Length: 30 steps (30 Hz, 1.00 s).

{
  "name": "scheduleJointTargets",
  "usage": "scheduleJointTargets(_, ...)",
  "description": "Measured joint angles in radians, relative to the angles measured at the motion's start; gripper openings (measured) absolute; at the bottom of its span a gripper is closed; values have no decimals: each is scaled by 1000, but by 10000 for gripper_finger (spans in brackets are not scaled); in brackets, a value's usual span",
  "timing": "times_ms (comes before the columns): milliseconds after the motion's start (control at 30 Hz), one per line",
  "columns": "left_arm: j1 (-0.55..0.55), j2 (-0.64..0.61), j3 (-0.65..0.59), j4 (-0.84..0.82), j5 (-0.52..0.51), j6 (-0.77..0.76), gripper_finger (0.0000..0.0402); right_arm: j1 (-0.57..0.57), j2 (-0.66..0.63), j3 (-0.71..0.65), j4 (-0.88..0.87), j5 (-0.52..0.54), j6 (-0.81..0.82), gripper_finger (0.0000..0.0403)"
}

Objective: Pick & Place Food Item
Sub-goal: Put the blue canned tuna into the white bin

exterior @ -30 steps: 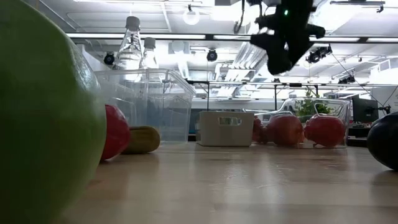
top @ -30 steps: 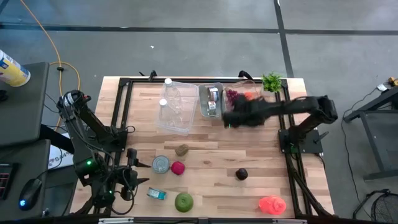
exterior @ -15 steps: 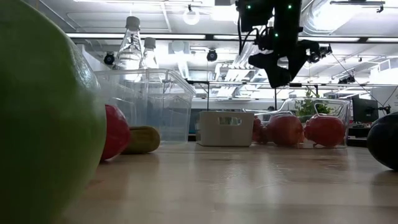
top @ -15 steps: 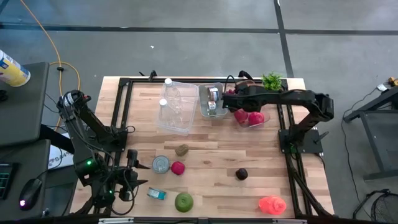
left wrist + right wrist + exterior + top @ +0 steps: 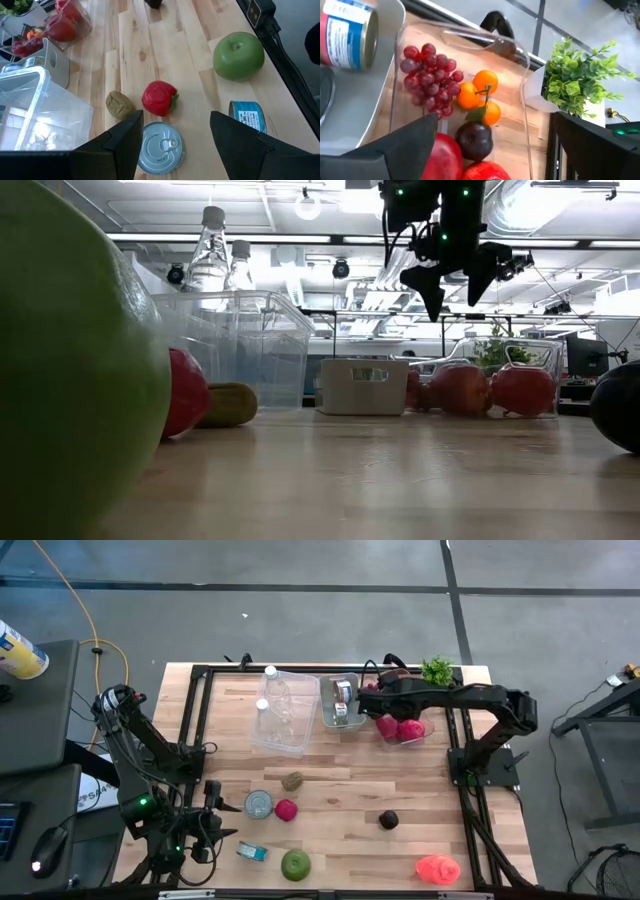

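1. Nearest the low camera lies the green apple (image 5: 295, 863), with the red pepper (image 5: 286, 809), the brownish kiwi-like fruit (image 5: 292, 781), the dark plum (image 5: 389, 820) and the pink-red item (image 5: 437, 868) spread over the front half of the desk (image 5: 340, 770).
2. The left hand (image 5: 172, 131) waits at the front left corner, its fingers apart and empty, close beside the silver can (image 5: 160, 147) and the pepper.
3. At the far edge, the right hand (image 5: 449, 277) hangs with fingers spread wide and empty, directly above the clear fruit bin (image 5: 425, 736).
4. Red apples (image 5: 490, 390), grapes (image 5: 427, 75) and small oranges (image 5: 479, 95) lie in that bin.
5. For any food still loose at the front left, the left hand looks far nearer.
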Motion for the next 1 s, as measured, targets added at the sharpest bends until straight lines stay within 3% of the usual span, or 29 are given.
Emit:
scheduleJointTargets(133,0,0,0,0,4,0,221,80,-15,0,2,58,66,393)
scheduleJointTargets(300,0,5,0,0,14,-39,221,260,-14,0,37,127,175,394)
scheduleJointTargets(467,0,49,-1,0,31,-38,221,463,7,0,223,212,193,394)
scheduleJointTargets(633,0,95,-1,7,32,-41,221,630,25,0,420,328,104,394)
scheduleJointTargets(833,0,143,-2,58,49,-52,221,718,40,1,540,359,30,394)
scheduleJointTargets(1000,0,154,-2,152,186,-11,221,736,47,1,547,351,25,394)
